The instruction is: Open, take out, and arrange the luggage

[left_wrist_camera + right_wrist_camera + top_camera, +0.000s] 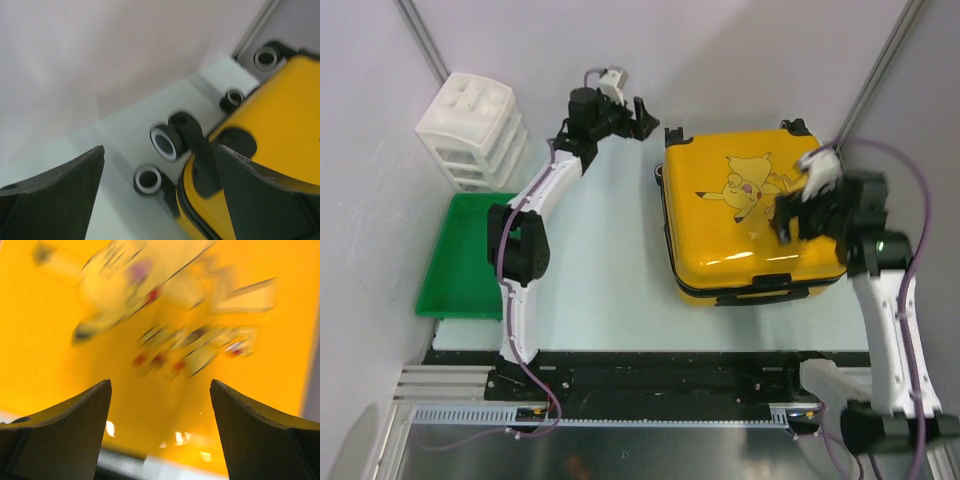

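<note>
The luggage [745, 215], a bright-yellow hard-shell suitcase with a cartoon print, lies flat and closed on the table, its black handle at the near edge. My left gripper [645, 120] hovers open just off the suitcase's far left corner. In the left wrist view its open gripper [160, 150] frames the black wheels [167, 142] and the yellow shell [285, 120], and holds nothing. My right gripper [783, 222] hangs open over the lid's right half. In the right wrist view the open gripper [160, 382] looks down on the blurred print [165, 315].
A green tray [470, 255] sits at the table's left, with a white drawer unit [472, 130] behind it. White walls and metal frame posts [880, 70] close in the back. A black rail [650, 375] runs along the near edge by the arm bases.
</note>
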Controlling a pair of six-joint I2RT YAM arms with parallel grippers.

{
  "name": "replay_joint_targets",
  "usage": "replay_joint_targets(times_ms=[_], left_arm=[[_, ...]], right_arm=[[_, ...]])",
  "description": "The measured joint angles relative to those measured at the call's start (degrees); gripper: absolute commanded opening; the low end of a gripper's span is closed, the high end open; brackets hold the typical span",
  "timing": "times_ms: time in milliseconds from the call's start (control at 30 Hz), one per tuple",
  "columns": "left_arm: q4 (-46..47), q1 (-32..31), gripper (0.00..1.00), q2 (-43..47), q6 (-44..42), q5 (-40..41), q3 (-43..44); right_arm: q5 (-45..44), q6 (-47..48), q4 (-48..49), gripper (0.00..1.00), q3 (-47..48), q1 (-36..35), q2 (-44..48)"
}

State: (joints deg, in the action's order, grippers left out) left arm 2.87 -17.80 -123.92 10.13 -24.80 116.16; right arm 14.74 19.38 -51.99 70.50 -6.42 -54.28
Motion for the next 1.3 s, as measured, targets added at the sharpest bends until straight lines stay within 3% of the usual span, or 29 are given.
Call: replay_joint_targets(times_ms=[100, 200, 467, 867, 1100, 1300], left_arm=[[-0.9, -0.7, 0.99, 0.5, 0.2, -0.8, -5.5], [-2.4, -1.0, 1.0, 3.0, -0.1, -1.3, -13.2], [-3.8, -0.1, 1.0, 15.1, -0.7, -3.7, -30.5], [-2.4, 3.4, 0.94, 37.3, -8.2, -15.1, -57.2], [-3.4, 3.3, 0.93, 46.8, -9.3, -18.1, -70.0], [-5.0, 3.2, 0.95, 53.8, -10.7, -18.9, -74.0]], right_arm=[[1.7, -8.3, 6.4, 0.87, 9.9, 11.3, -11.2], [1.9, -16.1, 11.8, 0.88, 19.4, 16.9, -23.7], [2.2, -28.1, 19.7, 0.87, 33.5, 19.3, -46.1], [11.0, -33.7, 26.8, 0.8, 45.2, 17.6, -62.3], [18.8, -34.3, 30.6, 0.8, 47.2, 6.5, -65.9], [17.5, -32.9, 26.9, 0.83, 49.7, 0.1, -66.0]])
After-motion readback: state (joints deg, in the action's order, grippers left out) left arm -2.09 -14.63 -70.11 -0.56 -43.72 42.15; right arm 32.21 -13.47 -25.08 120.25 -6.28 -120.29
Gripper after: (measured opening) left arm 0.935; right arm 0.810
